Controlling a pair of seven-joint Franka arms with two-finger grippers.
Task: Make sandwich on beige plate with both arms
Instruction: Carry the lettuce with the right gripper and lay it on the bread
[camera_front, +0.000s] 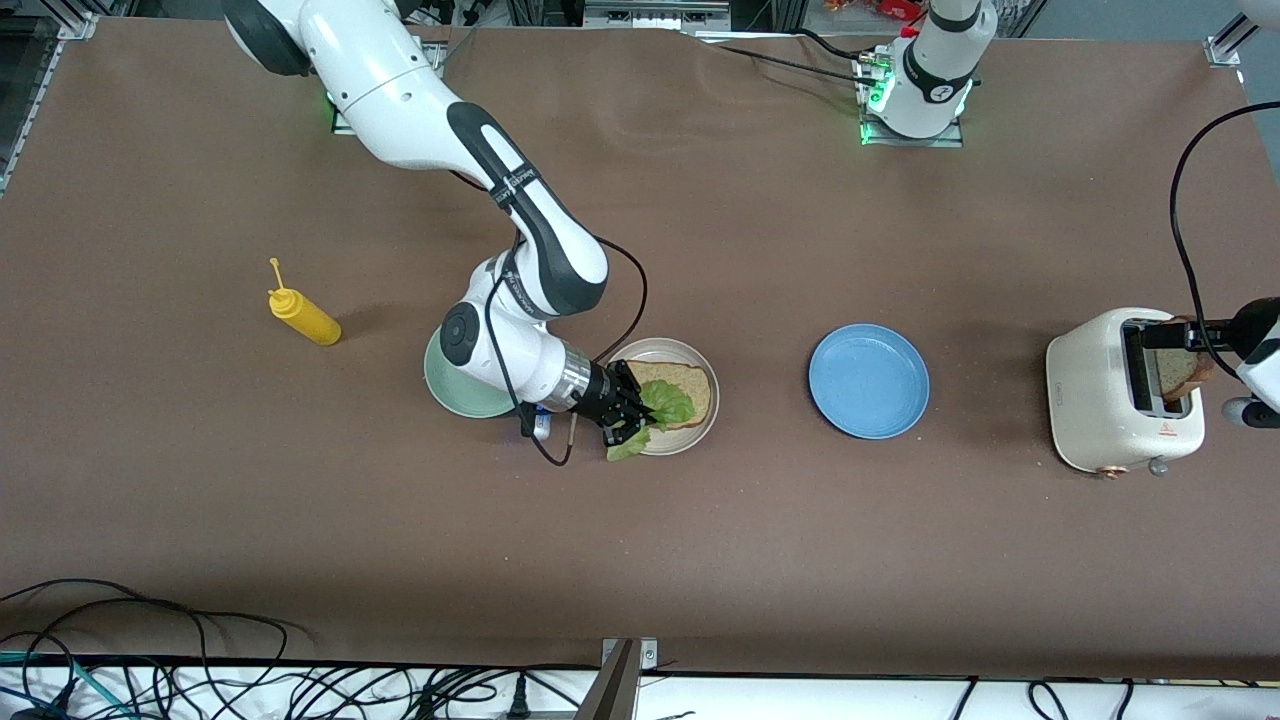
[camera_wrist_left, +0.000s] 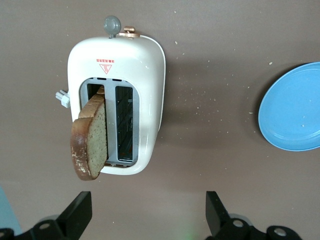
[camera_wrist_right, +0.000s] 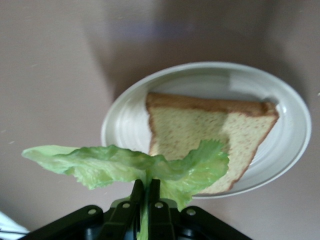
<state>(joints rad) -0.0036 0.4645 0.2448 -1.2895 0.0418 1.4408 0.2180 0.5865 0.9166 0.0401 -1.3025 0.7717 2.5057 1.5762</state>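
The beige plate (camera_front: 700, 432) (camera_wrist_right: 125, 120) holds one brown bread slice (camera_front: 688, 385) (camera_wrist_right: 200, 132). My right gripper (camera_front: 628, 422) (camera_wrist_right: 147, 187) hangs low over the plate's rim on the right arm's side, shut on the stem of a ruffled green lettuce leaf (camera_front: 662, 402) (camera_wrist_right: 115, 165). The leaf spreads over the slice's edge and past the rim. A second bread slice (camera_front: 1187, 371) (camera_wrist_left: 92, 137) leans out of one slot of the white toaster (camera_front: 1100, 390) (camera_wrist_left: 137, 70). Above the toaster hangs my left gripper (camera_front: 1190, 335) (camera_wrist_left: 147, 215), open and holding nothing.
A pale mint-green plate (camera_front: 452, 392) lies partly under the right arm, beside the beige plate. A blue plate (camera_front: 868, 381) (camera_wrist_left: 292, 107) sits between the beige plate and the toaster. A yellow squeeze bottle (camera_front: 303, 316) lies toward the right arm's end. Cables run along the table's near edge.
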